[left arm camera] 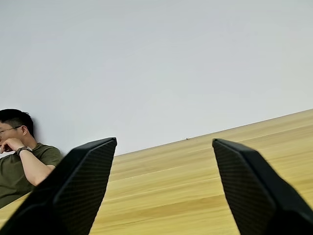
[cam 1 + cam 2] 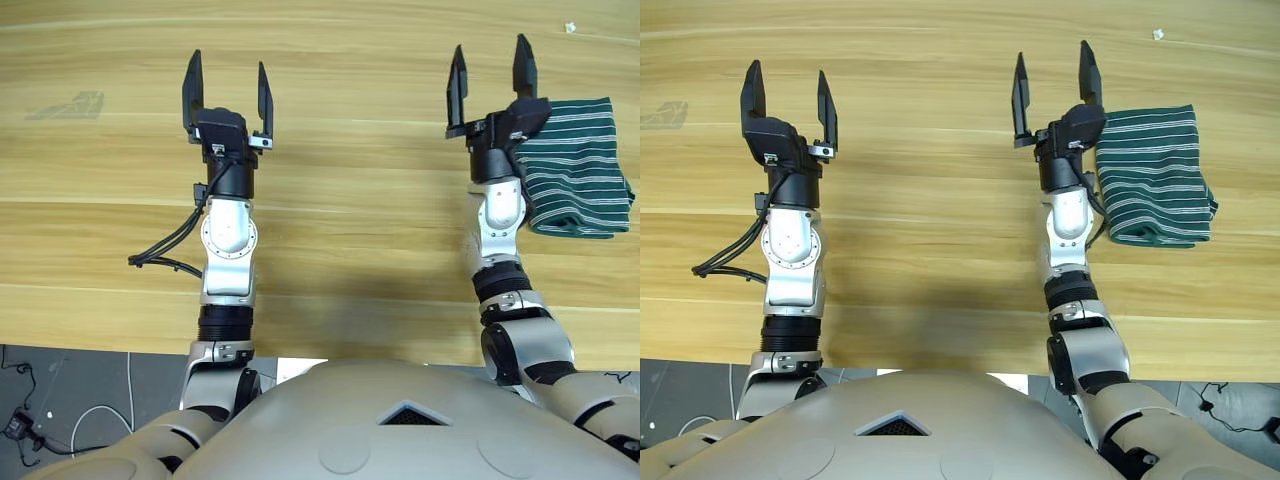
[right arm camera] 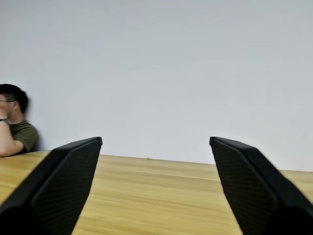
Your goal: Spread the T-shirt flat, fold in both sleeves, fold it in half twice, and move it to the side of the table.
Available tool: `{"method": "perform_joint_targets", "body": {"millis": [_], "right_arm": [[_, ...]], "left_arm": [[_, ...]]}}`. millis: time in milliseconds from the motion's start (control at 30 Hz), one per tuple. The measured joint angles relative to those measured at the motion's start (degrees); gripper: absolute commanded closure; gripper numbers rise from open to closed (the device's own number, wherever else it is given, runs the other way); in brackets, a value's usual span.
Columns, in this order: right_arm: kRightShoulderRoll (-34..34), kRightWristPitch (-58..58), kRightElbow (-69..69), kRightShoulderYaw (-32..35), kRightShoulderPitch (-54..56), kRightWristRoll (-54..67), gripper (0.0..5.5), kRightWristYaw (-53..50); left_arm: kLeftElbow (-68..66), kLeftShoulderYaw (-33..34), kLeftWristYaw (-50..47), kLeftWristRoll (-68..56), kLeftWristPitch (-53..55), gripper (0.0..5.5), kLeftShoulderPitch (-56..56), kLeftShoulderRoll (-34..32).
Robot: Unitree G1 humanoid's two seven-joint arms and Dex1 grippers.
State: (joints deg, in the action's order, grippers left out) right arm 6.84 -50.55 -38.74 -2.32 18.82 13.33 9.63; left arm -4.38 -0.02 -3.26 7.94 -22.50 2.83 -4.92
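The T-shirt [image 2: 573, 165], dark green with thin white stripes, lies folded into a compact rectangle on the wooden table [image 2: 340, 150] at the right side. My right gripper [image 2: 490, 68] stands open just left of the shirt's far-left corner, fingers pointing away from me, nothing between them. My left gripper [image 2: 227, 80] is open too, over bare wood at the left, far from the shirt. In the wrist views, the left gripper's fingers [image 1: 78, 186] and the right gripper's fingers [image 3: 58, 181] are spread wide with only tabletop between them.
A small white scrap [image 2: 570, 28] lies on the table beyond the shirt. The table's near edge [image 2: 120, 340] runs just in front of me, with cables [image 2: 60, 420] on the floor below at the left.
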Motion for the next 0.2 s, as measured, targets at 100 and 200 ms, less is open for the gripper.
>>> {"method": "perform_joint_targets", "body": {"millis": [100,200], "right_arm": [[-1.1,0.3,0.0,1.8,0.0,0.5,1.42,0.6],[-2.0,-0.1,0.3,2.3,-0.2,-1.3,1.42,0.6]], "left_arm": [[0.0,1.0,0.1,-1.7,0.1,1.88,0.0,0.3],[0.0,1.5,0.2,-2.5,0.1,1.88,0.0,0.3]]}}
